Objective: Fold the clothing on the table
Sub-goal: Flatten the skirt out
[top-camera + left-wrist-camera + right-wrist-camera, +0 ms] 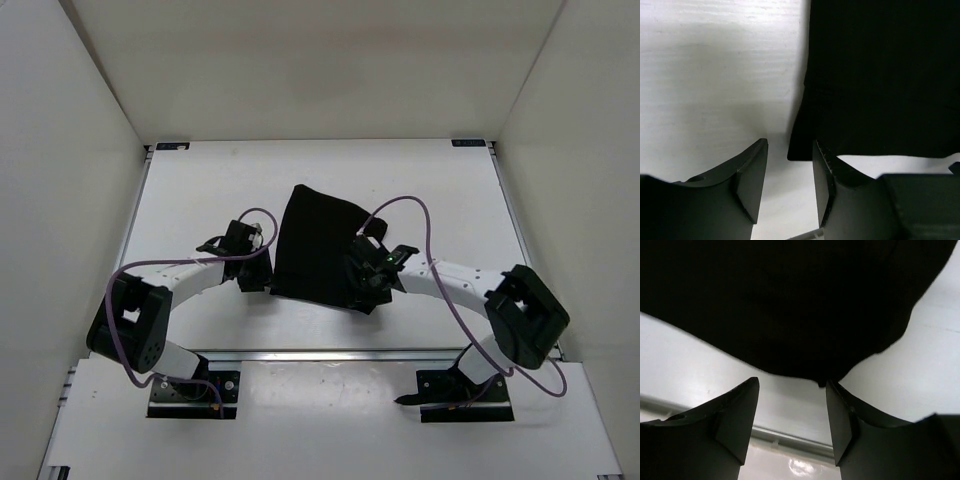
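Clothing, soft black rectangle, smooth white table

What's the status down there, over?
Left pincer open, empty, at near-left corner of clothing. Right pincer open, empty, at its near-right edge. It lies on the table. Nothing in the way.

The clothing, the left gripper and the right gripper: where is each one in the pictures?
clothing (315,245), top external view, middle of the black fabric.
left gripper (789,165), left wrist view, gap between its fingertips.
right gripper (792,390), right wrist view, gap between its fingertips.
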Tool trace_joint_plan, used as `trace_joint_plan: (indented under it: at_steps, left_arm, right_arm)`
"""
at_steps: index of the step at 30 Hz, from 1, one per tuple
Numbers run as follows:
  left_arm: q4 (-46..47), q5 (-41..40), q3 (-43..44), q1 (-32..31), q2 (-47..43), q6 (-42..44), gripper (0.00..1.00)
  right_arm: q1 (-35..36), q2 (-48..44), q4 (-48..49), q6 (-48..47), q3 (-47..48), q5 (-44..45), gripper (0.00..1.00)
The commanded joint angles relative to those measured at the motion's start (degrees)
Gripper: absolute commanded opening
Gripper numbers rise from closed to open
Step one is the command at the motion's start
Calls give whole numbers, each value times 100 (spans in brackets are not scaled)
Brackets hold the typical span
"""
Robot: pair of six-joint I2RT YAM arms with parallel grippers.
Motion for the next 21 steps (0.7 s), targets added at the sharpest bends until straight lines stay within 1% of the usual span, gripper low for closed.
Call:
trace_joint_plan:
  at_steps: [1,3,5,7,8,9,10,11,12,17,21]
  left_arm:
    - [365,-78,288,-48,-63,-38,52]
    - [365,-113,236,-5,-72,-38,52]
    - [392,-52,166,22,-98,-20,52]
    - [400,-8,139,92,-142,-20,52]
    - [426,-42,139,101,-125,-20,53]
    - [444,-16,113,119,-142,-11,53]
    - [470,-25,121,110,-107,-2,53]
    - [444,-51,113,136,-89,-2,54]
    - [444,-51,130,145,-63,-11,54]
    - [435,-69,104,5,-89,-64,55]
    - [488,-59,112,13,-107,-143,55]
  right_arm:
    - [78,384,-196,331,477,694,53]
    - [-18,500,-100,340,443,738,47]
    - [-53,492,5,383,399,739,44]
    - [-106,509,75,331,268,729,34]
    - [-150,483,120,357,275,634,33]
    - [-177,491,120,297,241,589,33]
    - [-159,535,155,322,206,615,30]
    - [-220,492,129,270,179,580,9]
    - [-238,474,120,270,188,615,1]
    - [-256,79,137,357,57,659,0]
    - [-439,-649,391,472,-373,397,0]
